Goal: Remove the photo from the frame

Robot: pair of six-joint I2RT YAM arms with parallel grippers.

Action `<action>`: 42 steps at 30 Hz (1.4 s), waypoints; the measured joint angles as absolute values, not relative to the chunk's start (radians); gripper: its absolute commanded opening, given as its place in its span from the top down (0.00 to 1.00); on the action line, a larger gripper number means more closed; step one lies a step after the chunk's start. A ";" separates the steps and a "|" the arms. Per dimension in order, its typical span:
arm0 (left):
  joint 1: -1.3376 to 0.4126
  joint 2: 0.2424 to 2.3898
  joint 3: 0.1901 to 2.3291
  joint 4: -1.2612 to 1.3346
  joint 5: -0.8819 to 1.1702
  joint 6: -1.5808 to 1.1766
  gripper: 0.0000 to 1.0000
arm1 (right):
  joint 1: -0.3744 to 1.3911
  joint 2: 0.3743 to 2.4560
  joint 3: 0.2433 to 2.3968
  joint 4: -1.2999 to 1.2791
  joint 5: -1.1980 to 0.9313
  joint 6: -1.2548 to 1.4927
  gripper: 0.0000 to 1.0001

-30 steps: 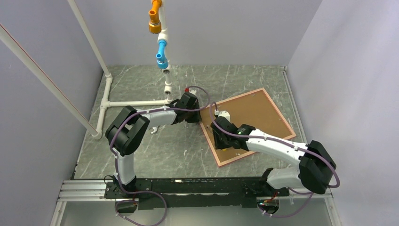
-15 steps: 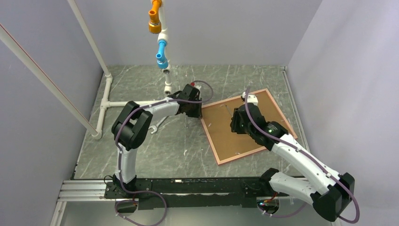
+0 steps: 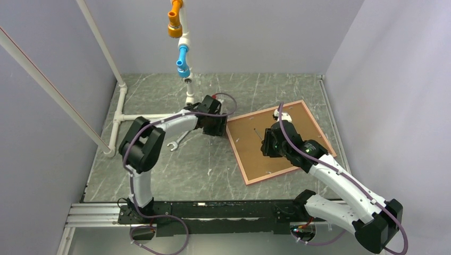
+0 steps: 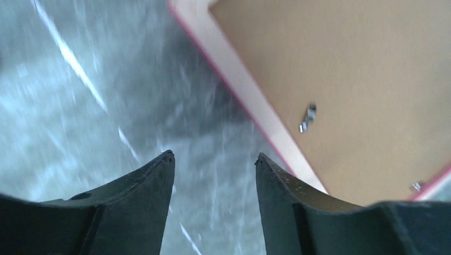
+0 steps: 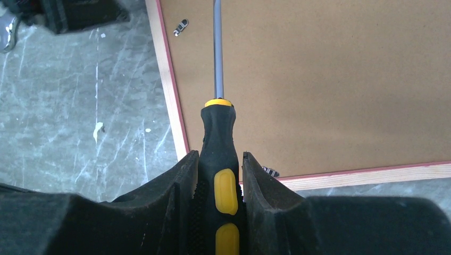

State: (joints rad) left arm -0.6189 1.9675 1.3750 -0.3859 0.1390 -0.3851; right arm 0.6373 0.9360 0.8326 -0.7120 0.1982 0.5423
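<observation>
The right hand (image 5: pixel 219 159) grips a screwdriver (image 5: pixel 218 127), shaft over the frame (image 5: pixel 171 95), which lies back-up on the surface (image 3: pixel 213 164); its brown board (image 5: pixel 330 79) hides the photo. Beyond, the left hand (image 4: pixel 214 159) hangs parted and empty beside the frame's corner, a wrench (image 3: pixel 175 142) and white pipes (image 3: pixel 151 116) near.

surface: grey marbled counter (image 3: pixel 213 170) | 3 o'clock: frame (image 3: pixel 247 151) lying flat, brown back up | 9 o'clock: small wrench (image 3: pixel 175 143) | 10 o'clock: white pipe structure (image 3: pixel 149 116), base resting on counter
</observation>
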 measured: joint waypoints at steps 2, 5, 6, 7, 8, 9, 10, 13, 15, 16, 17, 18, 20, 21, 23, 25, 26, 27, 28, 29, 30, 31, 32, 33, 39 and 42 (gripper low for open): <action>-0.620 1.898 1.293 -0.378 0.157 -0.447 0.31 | 0.637 0.936 0.827 -0.713 0.198 0.543 1.00; -0.644 1.795 1.173 -0.358 0.160 -0.585 0.29 | 0.637 0.936 0.823 -0.714 0.198 0.543 1.00; -0.661 1.769 1.141 -0.353 0.155 -0.638 0.29 | 0.637 0.936 0.823 -0.714 0.198 0.543 1.00; -0.684 1.748 1.115 -0.353 0.146 -0.691 0.29 | 0.637 0.936 0.823 -0.714 0.198 0.543 1.00; -0.718 1.733 1.094 -0.353 0.130 -0.757 0.30 | 0.637 0.936 0.823 -0.714 0.197 0.543 1.00; -0.747 1.728 1.084 -0.354 0.121 -0.803 0.33 | 0.637 0.936 0.823 -0.714 0.197 0.543 1.00; -0.783 1.726 1.081 -0.360 0.109 -0.859 0.37 | 0.637 0.936 0.823 -0.714 0.197 0.543 1.00; -0.886 1.732 1.087 -0.384 0.075 -1.018 0.44 | 0.637 0.936 0.822 -0.714 0.196 0.543 1.00; -0.937 1.745 1.100 -0.408 0.048 -1.110 0.43 | 0.637 0.935 0.819 -0.714 0.196 0.543 1.00; -0.961 1.758 1.108 -0.416 0.029 -1.163 0.41 | 0.637 0.933 0.816 -0.714 0.196 0.543 1.00; -0.971 1.767 1.112 -0.421 0.022 -1.185 0.40 | 0.637 0.931 0.815 -0.714 0.196 0.543 1.00; -0.984 1.783 1.125 -0.438 0.005 -1.221 0.39 | 0.637 0.927 0.812 -0.714 0.196 0.543 1.00; -1.006 1.819 1.162 -0.482 -0.030 -1.272 0.39 | 0.637 0.919 0.807 -0.714 0.196 0.543 1.00; -1.013 1.837 1.182 -0.504 -0.046 -1.291 0.40 | 0.636 0.915 0.807 -0.714 0.196 0.543 1.00; -1.027 1.866 1.236 -0.562 -0.078 -1.336 0.41 | 0.636 0.909 0.806 -0.714 0.196 0.543 1.00; -1.036 1.885 1.270 -0.592 -0.102 -1.373 0.40 | 0.636 0.906 0.806 -0.714 0.196 0.543 1.00; -1.037 1.890 1.275 -0.598 -0.107 -1.382 0.40 | 0.636 0.905 0.806 -0.714 0.196 0.543 1.00; -1.039 1.896 1.279 -0.605 -0.111 -1.389 0.40 | 0.636 0.904 0.806 -0.714 0.196 0.543 1.00; -1.040 1.904 1.280 -0.610 -0.112 -1.399 0.40 | 0.636 0.904 0.806 -0.714 0.196 0.543 1.00; -1.040 1.908 1.285 -0.616 -0.110 -1.406 0.40 | 0.636 0.904 0.806 -0.714 0.196 0.543 1.00; -1.040 1.910 1.289 -0.618 -0.111 -1.409 0.40 | 0.636 0.903 0.806 -0.714 0.196 0.543 1.00; -1.040 1.914 1.293 -0.621 -0.111 -1.412 0.41 | 0.636 0.903 0.805 -0.714 0.196 0.543 1.00; -1.041 1.917 1.298 -0.627 -0.112 -1.417 0.42 | 0.636 0.903 0.805 -0.714 0.196 0.543 1.00; -1.042 1.922 1.303 -0.633 -0.113 -1.420 0.43 | 0.636 0.903 0.804 -0.714 0.196 0.543 1.00; -1.047 1.977 1.388 -0.692 -0.122 -1.416 0.71 | 0.636 0.903 0.797 -0.713 0.196 0.543 1.00; -1.048 1.988 1.405 -0.679 -0.130 -1.395 0.95 | 0.636 0.901 0.797 -0.713 0.196 0.543 1.00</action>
